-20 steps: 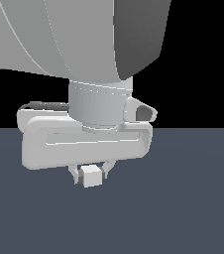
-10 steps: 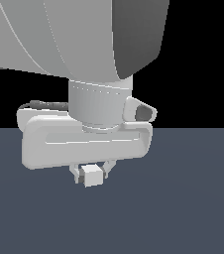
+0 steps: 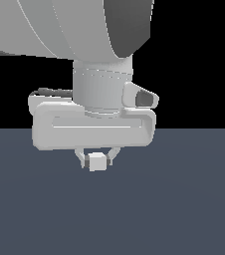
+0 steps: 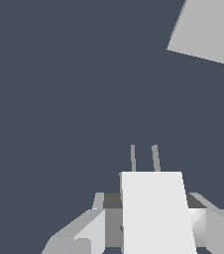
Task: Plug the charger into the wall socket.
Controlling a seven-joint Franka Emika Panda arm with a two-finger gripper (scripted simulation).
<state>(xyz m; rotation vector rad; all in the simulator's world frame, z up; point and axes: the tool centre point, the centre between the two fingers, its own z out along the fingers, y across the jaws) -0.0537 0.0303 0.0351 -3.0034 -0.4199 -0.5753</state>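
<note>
Gripper (image 3: 96, 160) closed on charger (image 3: 96, 162), cube pinched between both fingers, held above dark floor (image 3: 174, 209). In wrist view, charger (image 4: 156, 211) with two thin prongs (image 4: 143, 158) pointing ahead; socket (image 4: 208, 30) well apart, partly cut off at edge.
</note>
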